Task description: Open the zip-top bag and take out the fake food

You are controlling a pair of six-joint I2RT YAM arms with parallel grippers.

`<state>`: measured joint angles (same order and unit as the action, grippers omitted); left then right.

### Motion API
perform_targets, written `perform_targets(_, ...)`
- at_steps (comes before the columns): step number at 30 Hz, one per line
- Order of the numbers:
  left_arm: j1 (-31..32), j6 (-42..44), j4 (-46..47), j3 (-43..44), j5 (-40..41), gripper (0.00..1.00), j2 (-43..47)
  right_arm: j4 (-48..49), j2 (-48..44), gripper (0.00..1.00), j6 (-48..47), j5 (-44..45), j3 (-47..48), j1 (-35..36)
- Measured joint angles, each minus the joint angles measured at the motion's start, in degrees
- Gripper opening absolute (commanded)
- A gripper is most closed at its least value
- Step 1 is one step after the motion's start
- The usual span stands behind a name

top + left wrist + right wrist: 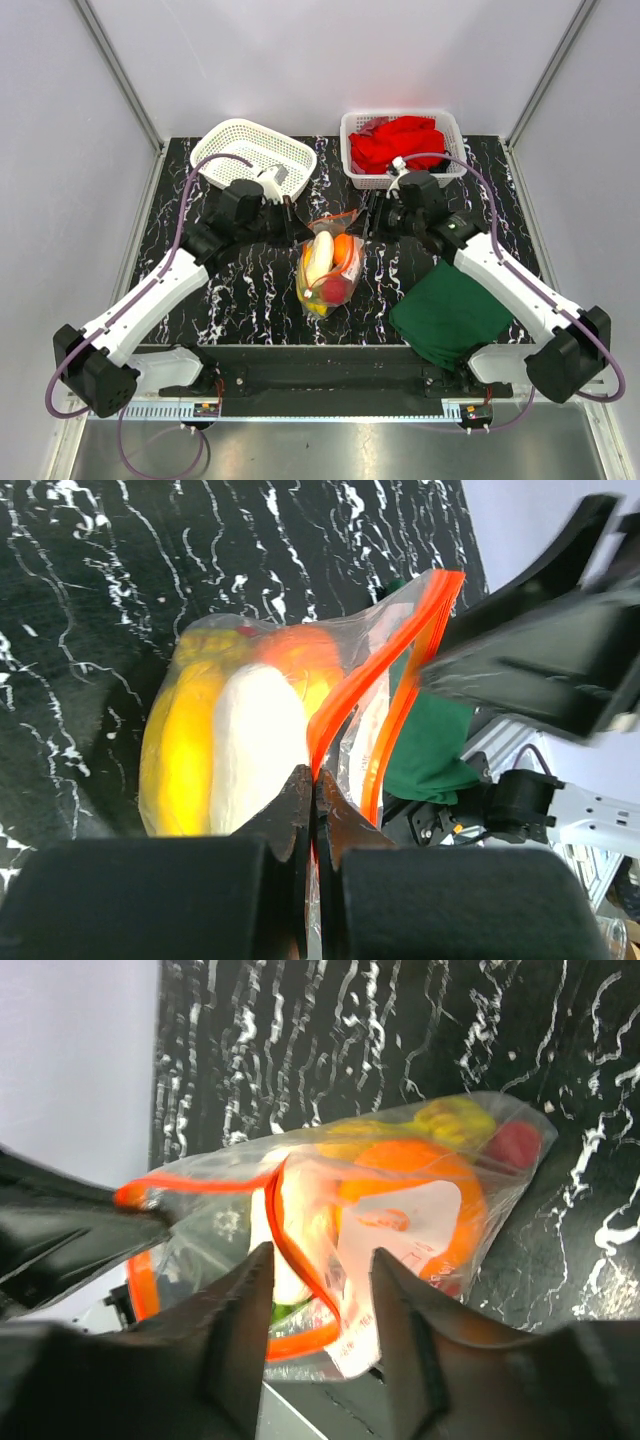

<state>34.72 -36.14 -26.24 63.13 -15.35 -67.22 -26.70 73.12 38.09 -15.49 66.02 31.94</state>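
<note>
At bag (327,265) mouth, finds left gripper (312,778) clamped on zip strip (345,702), right gripper (320,1255) spread, empty; risks lone pull dragging whole bag.

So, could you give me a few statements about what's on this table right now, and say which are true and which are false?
1. The fake food is inside the zip-top bag. True.
2. The left gripper is pinched shut on the bag's orange zip strip. True.
3. The right gripper is clamped tight. False: its fingers stand apart, with the strip running between them.
4. The red cloth lies on the table beside the bag. False: it sits in the far-right basket.
5. The green cloth lies on the table, apart from the bag. True.
</note>
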Motion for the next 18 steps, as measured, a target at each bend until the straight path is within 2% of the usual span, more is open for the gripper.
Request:
perform_targets(3,0.61,-0.48,0.48,0.00,0.00,0.00,-0.07,-0.37,1.68,0.46,0.66,1.95,0.00,1.90)
perform_targets(6,1.11,-0.79,0.87,0.00,-0.04,0.00,-0.39,-0.66,3.21,0.38,0.81,3.61,-0.02,3.32)
perform_targets(7,1.22,-0.85,0.96,0.00,-0.04,0.00,-0.55,-0.66,3.61,0.31,0.79,4.09,-0.02,3.72)
perform_targets(9,1.36,-0.90,1.16,0.00,-0.02,0.00,-0.79,-0.68,4.17,0.25,0.76,4.66,-0.04,4.48)
perform_targets(14,1.36,0.09,0.83,0.00,1.01,0.00,-0.79,-1.75,4.20,0.00,0.55,6.67,-0.11,5.97)
perform_targets(18,1.46,2.86,-1.55,0.09,5.03,0.00,-0.63,-3.56,2.34,0.00,-0.11,7.52,-0.31,6.27)
